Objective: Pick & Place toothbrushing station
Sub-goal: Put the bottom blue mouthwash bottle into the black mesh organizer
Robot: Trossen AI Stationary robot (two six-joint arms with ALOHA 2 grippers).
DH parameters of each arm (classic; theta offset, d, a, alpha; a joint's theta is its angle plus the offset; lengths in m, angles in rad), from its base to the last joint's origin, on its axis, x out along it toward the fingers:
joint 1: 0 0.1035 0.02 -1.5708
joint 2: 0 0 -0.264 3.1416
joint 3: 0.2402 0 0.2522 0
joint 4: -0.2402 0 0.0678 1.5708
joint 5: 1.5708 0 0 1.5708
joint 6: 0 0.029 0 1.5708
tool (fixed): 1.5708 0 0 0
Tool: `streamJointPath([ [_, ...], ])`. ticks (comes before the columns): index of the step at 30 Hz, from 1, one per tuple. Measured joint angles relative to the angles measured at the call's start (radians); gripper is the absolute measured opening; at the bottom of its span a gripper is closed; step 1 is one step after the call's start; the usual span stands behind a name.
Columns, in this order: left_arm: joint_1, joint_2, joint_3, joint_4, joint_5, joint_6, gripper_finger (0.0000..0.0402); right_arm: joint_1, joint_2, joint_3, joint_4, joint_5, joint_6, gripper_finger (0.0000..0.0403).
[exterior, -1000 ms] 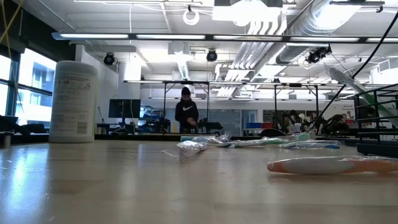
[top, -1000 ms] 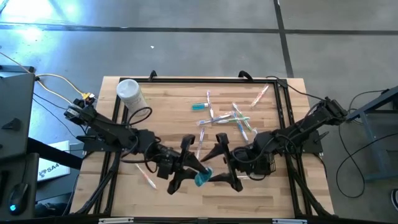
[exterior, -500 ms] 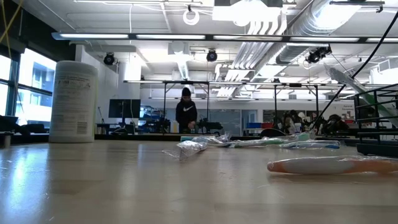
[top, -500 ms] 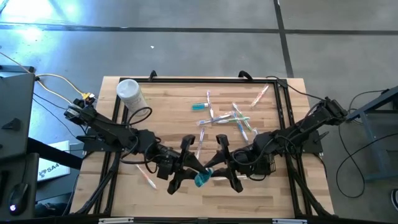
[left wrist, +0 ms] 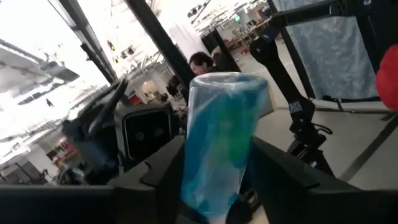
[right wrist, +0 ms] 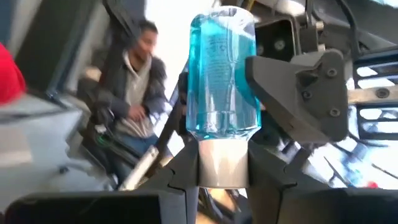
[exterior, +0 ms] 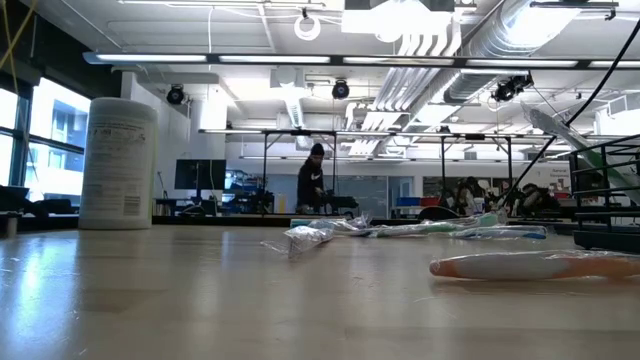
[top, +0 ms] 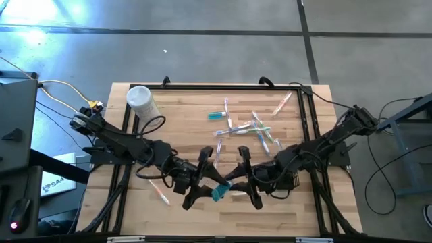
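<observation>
Looking down from the high view, I see my left gripper (top: 204, 179) and right gripper (top: 247, 181) meeting nose to nose near the table's front edge, the bottle of teal liquid between them. A second ago the right claw stood wide and short of the bottle; now it has slid in and narrowed onto the bottle's far end, while the left fingers are loosening. The toothbrushes (top: 253, 129) lie scattered beyond both claws, the black mesh holder (top: 291, 178) behind the right one, the white canister (top: 142, 101) far behind the left.

At table height, neither claw shows; a toothbrush (exterior: 530, 265) lies close, and the person (exterior: 314, 180) in the room has shifted sideways.

My left wrist view has the bottle (left wrist: 221, 140) upright between spread fingers.

My right wrist view shows the bottle (right wrist: 224, 81), white cap pinched in my fingers.
</observation>
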Motion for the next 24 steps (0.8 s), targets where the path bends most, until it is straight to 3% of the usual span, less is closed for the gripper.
streamJointPath([
  [5, 0.000, -0.003, 0.000, -0.039, -0.014, -0.103, 0.0224, 0.060, -0.030, -0.001, -0.125, 0.204, 0.014, 0.0087],
  [9, -0.001, -0.007, 0.002, -0.092, -0.082, -0.125, 0.0245, 0.125, -0.066, 0.003, -0.266, 0.372, 0.085, 0.0087],
  [12, -0.013, -0.036, 0.001, -0.193, -0.165, -0.138, 0.0250, 0.170, -0.086, 0.046, -0.531, 0.531, 0.259, 0.0087],
  [14, -0.016, -0.058, 0.002, -0.264, -0.238, -0.179, 0.0250, 0.193, -0.096, 0.087, -0.719, 0.580, 0.419, 0.0087],
  [18, -0.014, -0.096, 0.001, -0.463, -0.322, -0.314, 0.0250, 0.208, -0.099, 0.196, -1.054, 0.563, 0.735, 0.0087],
  [24, 0.010, -0.113, 0.001, -0.703, -0.371, -0.467, 0.0250, 0.170, -0.100, 0.300, -1.445, 0.362, 1.132, 0.0087],
])
